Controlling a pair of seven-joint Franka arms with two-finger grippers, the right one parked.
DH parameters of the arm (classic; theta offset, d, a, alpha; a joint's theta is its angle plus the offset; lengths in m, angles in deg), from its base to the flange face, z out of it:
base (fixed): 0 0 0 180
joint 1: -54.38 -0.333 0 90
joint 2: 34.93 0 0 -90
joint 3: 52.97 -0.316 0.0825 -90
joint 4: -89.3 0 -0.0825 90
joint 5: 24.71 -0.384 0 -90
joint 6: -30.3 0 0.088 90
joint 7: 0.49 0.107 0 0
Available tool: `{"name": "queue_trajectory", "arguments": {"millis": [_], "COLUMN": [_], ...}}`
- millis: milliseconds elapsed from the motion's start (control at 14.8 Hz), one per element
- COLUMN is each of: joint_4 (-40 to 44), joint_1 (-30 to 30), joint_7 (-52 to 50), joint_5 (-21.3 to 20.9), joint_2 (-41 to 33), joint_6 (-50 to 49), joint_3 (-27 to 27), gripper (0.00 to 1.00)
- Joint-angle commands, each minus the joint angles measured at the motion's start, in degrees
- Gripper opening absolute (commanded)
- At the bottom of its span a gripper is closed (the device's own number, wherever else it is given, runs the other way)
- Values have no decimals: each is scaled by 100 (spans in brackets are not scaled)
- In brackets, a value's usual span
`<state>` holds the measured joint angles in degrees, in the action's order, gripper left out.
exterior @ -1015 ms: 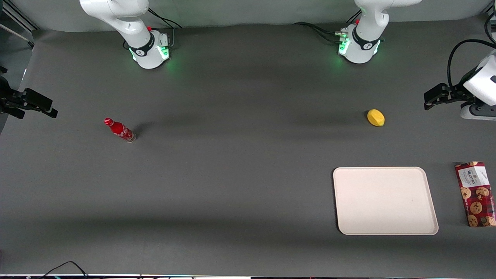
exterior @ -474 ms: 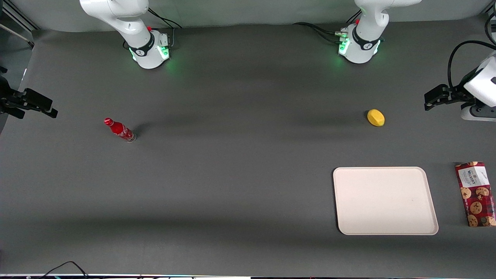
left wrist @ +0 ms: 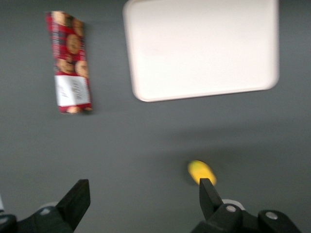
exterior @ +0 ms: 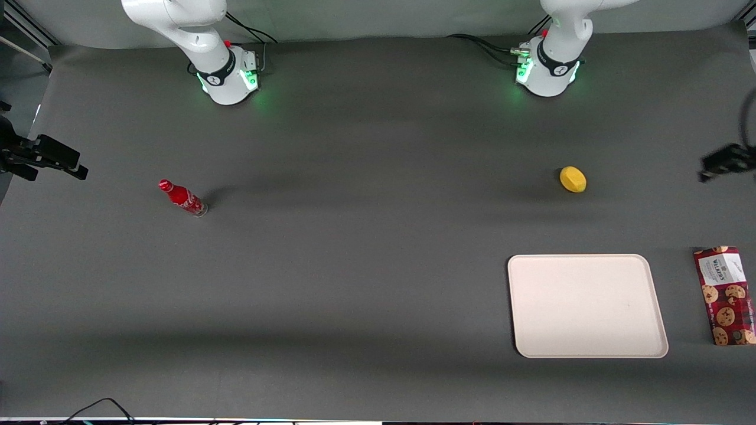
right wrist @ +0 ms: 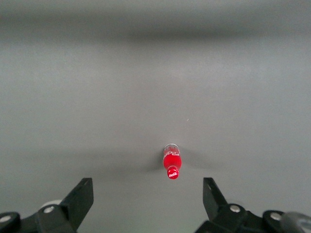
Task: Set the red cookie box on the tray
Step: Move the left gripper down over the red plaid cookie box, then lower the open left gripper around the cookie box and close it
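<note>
In the front view, the black two-finger gripper (exterior: 723, 162) of the working left arm is a motion-blurred smear cut off by the picture's edge. The long dark-red tartan cookie box (exterior: 725, 295) lies at that same edge, its white label text too small to read. In the left wrist view, the small yellow rounded object (left wrist: 201, 172) is blurred and partly covered by 1 black fingertip (left wrist: 208, 194).

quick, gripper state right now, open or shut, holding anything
Gripper: open and empty, up over the table at the working arm's end, farther from the front camera than the cookie box and the tray.
</note>
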<state>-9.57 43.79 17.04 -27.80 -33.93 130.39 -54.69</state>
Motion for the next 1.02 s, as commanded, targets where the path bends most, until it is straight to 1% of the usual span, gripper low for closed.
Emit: {"name": "queue_trajectory", "arguments": {"millis": [0,68,203,338,474,541,677,947], "joint_4": [709,999,1597,2020,2074,2065,2065,2092], "joint_1": [-811,-987,-1137,-1191,-1217,-1374,-1577,-1543], "joint_7": [882,970,989,910,927,936,997,1085], "joint_5": [27,27,45,54,53,97,430,484], "joint_2": [1144,1496,2269,2902,3378,3589,3828,4135], "joint_6": [511,581,635,757,1719,2125,2296,2462], "joint_3": [40,40,40,40,40,48,75,84], "gripper": [100,100,100,100,100,100,100,100]}}
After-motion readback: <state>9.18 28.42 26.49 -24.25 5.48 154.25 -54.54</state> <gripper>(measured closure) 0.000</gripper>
